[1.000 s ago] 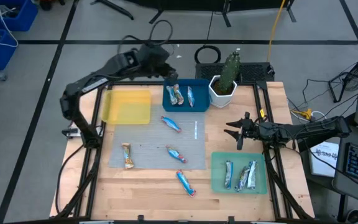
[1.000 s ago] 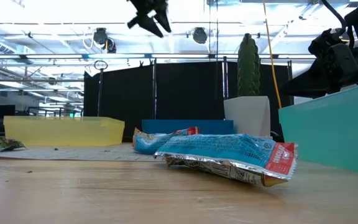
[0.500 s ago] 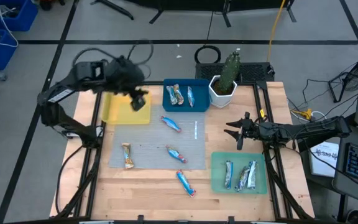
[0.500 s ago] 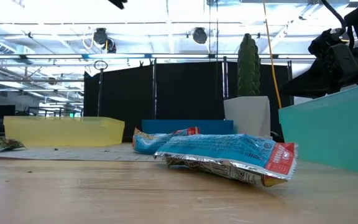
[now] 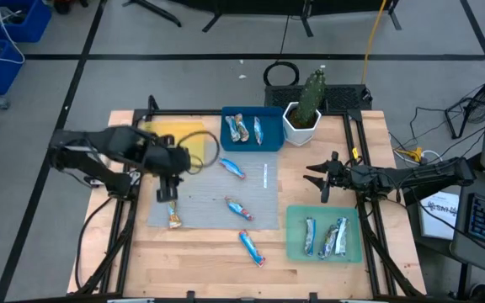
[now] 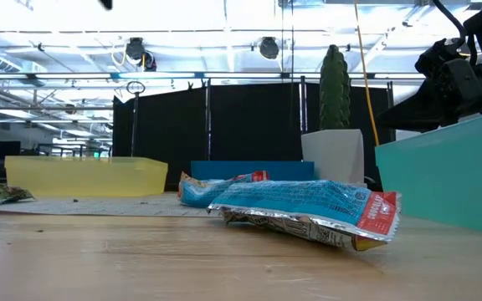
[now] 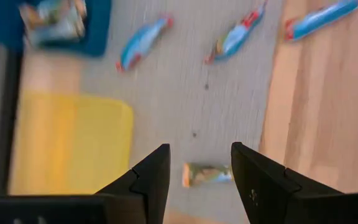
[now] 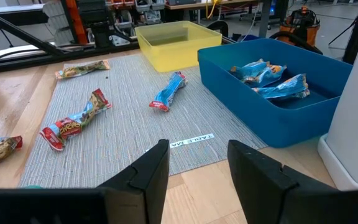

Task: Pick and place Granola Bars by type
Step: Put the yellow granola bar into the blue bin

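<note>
Loose Granola Bars lie about the grey mat (image 5: 213, 198): two blue ones (image 5: 232, 167) (image 5: 239, 208) lie flat on it, a third blue one (image 5: 252, 247) is on the wood nearer the front, and a brownish one (image 5: 173, 215) lies at the mat's left. My left gripper (image 5: 168, 190) hangs open above the mat, just beyond the brownish bar (image 7: 207, 174), touching nothing. My right gripper (image 5: 322, 181) stands open at the table's right with nothing between its fingers. More bars lie in the blue tray (image 5: 272, 143) and the green tray (image 5: 295, 220).
A yellow tray (image 5: 179, 143) sits at the far left, partly under my left arm. A white pot with a cactus (image 5: 304, 114) stands beside the blue tray at the far edge. Bare wood lies along the near edge.
My left gripper has swung from over the blue tray at the far edge toward the table's left, past the yellow tray, then toward the near edge. It has tipped to point more steeply down. It now hangs by the brownish bar. Nothing else has moved.
</note>
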Motion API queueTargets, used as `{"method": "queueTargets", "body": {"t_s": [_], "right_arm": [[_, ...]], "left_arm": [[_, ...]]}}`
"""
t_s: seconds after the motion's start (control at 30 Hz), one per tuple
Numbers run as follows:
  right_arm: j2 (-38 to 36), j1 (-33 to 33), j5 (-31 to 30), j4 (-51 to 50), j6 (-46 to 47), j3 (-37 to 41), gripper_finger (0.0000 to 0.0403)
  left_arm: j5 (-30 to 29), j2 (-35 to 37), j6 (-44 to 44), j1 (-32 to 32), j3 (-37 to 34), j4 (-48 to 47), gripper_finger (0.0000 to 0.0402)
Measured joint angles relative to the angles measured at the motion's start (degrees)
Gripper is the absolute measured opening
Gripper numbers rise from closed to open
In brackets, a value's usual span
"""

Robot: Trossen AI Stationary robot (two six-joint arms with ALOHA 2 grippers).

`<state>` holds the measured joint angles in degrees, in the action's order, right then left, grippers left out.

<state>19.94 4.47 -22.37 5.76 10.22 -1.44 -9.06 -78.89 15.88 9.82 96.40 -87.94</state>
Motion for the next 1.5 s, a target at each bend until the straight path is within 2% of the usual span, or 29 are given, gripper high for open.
{"method": "queueTargets", "body": {"t_s": [0.2,0.37,0.57,0.77,0.97,1.2,1.5], "right_arm": [[0.0,0.0,0.0,0.0,0.0,0.0,0.0157],[0.0,0.0,0.0,0.0,0.0,0.0,0.0157],[0.0,0.0,0.0,0.0,0.0,0.0,0.0157],[0.0,0.0,0.0,0.0,0.0,0.0,0.0157],[0.0,0.0,0.0,0.0,0.0,0.0,0.0157],[0.0,0.0,0.0,0.0,0.0,0.0,0.0157],[0.0,0.0,0.0,0.0,0.0,0.0,0.0157]], "left_arm": [[0.1,0.9,18.2,5.0,-12.4,3.2,0.0175],[0.0,1.7,37.6,6.3,-21.7,6.9,0.0175],[-0.4,1.7,55.4,8.7,-30.9,10.4,0.0175],[-0.8,1.7,69.5,9.0,-37.9,13.5,0.0175],[-2.5,1.7,83.7,9.0,-41.5,15.2,0.0175],[-3.3,1.7,92.3,9.0,-44.5,16.3,0.0175],[-3.2,0.6,100.8,9.8,-52.5,28.0,0.0175]]}}
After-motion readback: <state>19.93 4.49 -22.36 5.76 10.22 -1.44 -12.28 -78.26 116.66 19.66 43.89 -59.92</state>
